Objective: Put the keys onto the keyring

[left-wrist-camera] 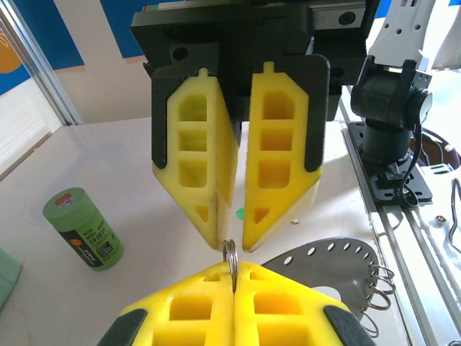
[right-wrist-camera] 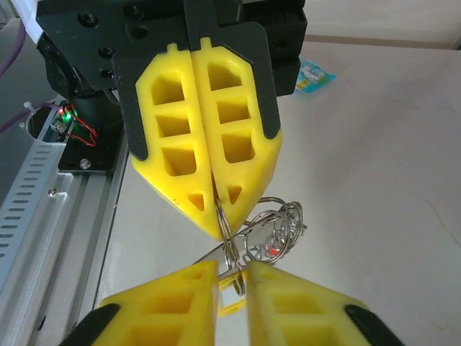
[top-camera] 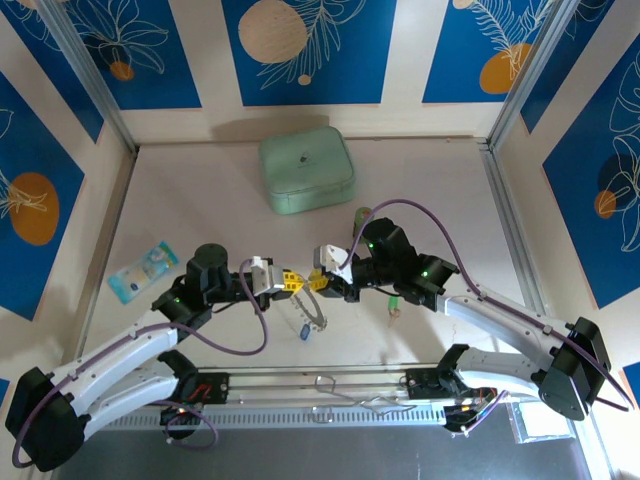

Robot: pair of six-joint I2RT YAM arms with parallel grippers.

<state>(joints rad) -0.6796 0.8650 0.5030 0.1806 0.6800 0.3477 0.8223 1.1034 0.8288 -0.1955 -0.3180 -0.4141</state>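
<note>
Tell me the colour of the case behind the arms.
The case is mint green, clearest from the top view.

Mint-green case [top-camera: 307, 171], rounded corners, sits far centre on the pale surface [top-camera: 200, 200]. Green cylinder [left-wrist-camera: 83, 228] with a printed label stands upright, right of centre, a bit nearer than the case. Blue-and-white packet [top-camera: 143, 270] lies flat on the left, well apart from both. Fan-shaped metal plate [left-wrist-camera: 324, 259] with a row of holes is held up between the grippers near centre, with wire loops [left-wrist-camera: 378, 285] at its edge. Metal rail [top-camera: 300, 385] runs along the near edge. Walls are blue panels [top-camera: 150, 50] with leaf prints.
</note>
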